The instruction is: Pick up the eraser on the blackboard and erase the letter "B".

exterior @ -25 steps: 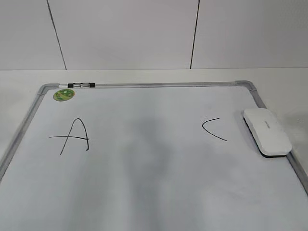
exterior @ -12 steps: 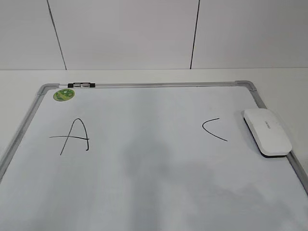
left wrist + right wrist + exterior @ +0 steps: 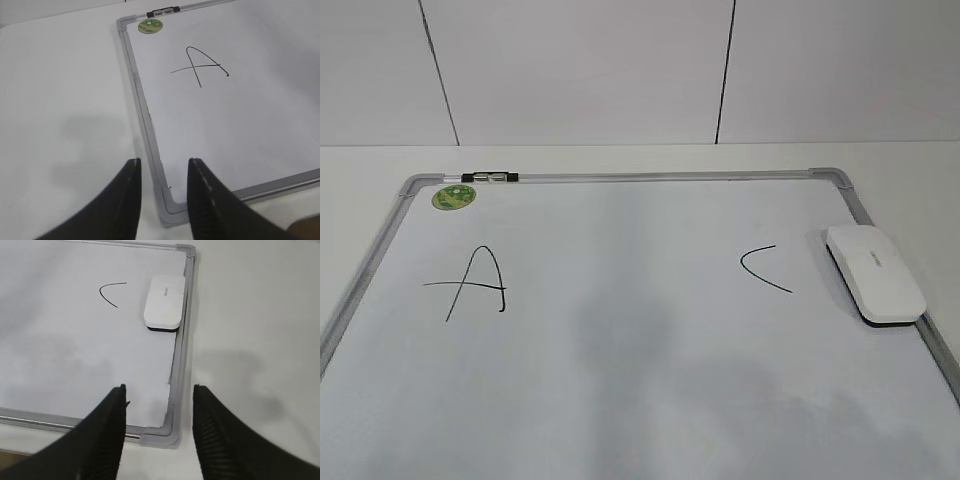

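The blackboard (image 3: 620, 350), a white board with a grey frame, lies flat on the table. The white eraser (image 3: 874, 272) rests on its right edge, and shows in the right wrist view (image 3: 163, 302). No letter "B" shows; the board's middle is blank between a black "A" (image 3: 472, 283) and a "C" (image 3: 763, 268). My left gripper (image 3: 162, 167) is open and empty above the board's near left corner. My right gripper (image 3: 159, 390) is open and empty above the near right corner, well short of the eraser. Neither gripper shows in the exterior view.
A round green sticker (image 3: 452, 197) and a small black clip (image 3: 488, 177) sit at the board's far left corner. White table (image 3: 60, 115) surrounds the board. A white panelled wall (image 3: 620, 70) stands behind.
The grey shadow across the board's middle has shifted toward the near edge. The eraser and the letters have not moved.
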Robot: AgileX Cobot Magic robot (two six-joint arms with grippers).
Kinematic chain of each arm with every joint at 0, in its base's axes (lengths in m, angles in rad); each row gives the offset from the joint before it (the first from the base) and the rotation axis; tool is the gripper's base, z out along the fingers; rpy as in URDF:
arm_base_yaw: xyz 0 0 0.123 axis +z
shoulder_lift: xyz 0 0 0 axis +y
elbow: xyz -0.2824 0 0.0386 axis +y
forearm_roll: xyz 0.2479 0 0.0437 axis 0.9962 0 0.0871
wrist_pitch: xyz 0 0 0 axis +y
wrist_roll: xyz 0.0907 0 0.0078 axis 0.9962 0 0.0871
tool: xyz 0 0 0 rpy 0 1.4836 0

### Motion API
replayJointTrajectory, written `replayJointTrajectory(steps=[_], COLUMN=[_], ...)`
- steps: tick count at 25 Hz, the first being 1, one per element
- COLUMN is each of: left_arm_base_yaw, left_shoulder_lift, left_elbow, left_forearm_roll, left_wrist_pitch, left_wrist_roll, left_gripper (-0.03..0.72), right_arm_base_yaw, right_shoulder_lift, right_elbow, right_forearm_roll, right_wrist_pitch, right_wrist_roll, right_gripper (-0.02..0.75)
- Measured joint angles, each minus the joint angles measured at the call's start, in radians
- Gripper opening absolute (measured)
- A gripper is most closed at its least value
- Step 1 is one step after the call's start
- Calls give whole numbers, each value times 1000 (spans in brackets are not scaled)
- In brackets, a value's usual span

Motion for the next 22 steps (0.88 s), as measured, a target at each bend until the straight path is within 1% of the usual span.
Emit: replayJointTrajectory(steps=[7,17,22], left_arm_base_yaw=[0,0,0], left_shoulder_lift=[0,0,0], left_elbow=[0,0,0], left_forearm_roll=[-5,38,38], left_wrist_pitch=[0,0,0], left_wrist_roll=[0,0,-9], left_gripper=[235,234,234], right_arm_base_yaw=[0,0,0], right_shoulder_lift=[0,0,0], right_elbow=[13,13,13], right_forearm_roll=[0,0,0], right_wrist_pitch=[0,0,0], right_wrist_roll=[0,0,0], right_gripper=[352,352,352])
